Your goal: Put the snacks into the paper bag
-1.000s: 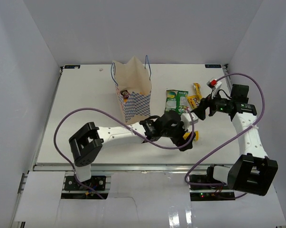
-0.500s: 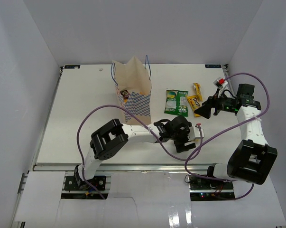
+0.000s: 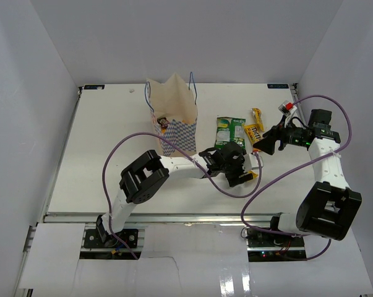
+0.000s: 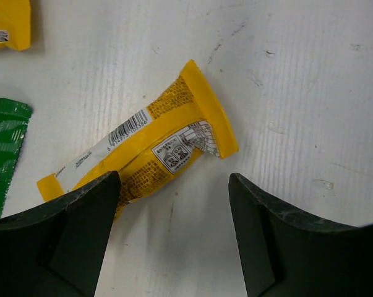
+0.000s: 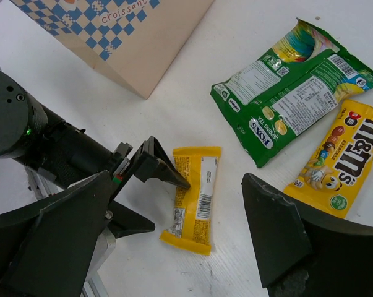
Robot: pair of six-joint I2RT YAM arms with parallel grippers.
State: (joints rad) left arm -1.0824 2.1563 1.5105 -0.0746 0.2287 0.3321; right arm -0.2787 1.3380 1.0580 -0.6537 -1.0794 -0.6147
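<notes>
A yellow bar wrapper (image 4: 143, 148) lies flat on the white table, seen also in the right wrist view (image 5: 195, 201) and the top view (image 3: 252, 175). My left gripper (image 4: 174, 185) is open and low over the table. One finger's tip (image 5: 174, 176) is at the bar's edge, and the bar lies just ahead of the jaws. My right gripper (image 3: 260, 146) is open and empty, hovering above the bar. The green-white pouch (image 3: 229, 131) and an orange-yellow packet (image 3: 254, 133) lie beyond. The paper bag (image 3: 174, 117) stands upright to the left.
A smaller yellow packet (image 3: 257, 116) lies behind the orange-yellow one. The left arm (image 3: 174, 167) stretches across the table in front of the bag. White walls close in the table on three sides.
The left arm has folded in, its elbow swinging right, while its gripper stays by the yellow bar. The right gripper drew back slightly to the right.
</notes>
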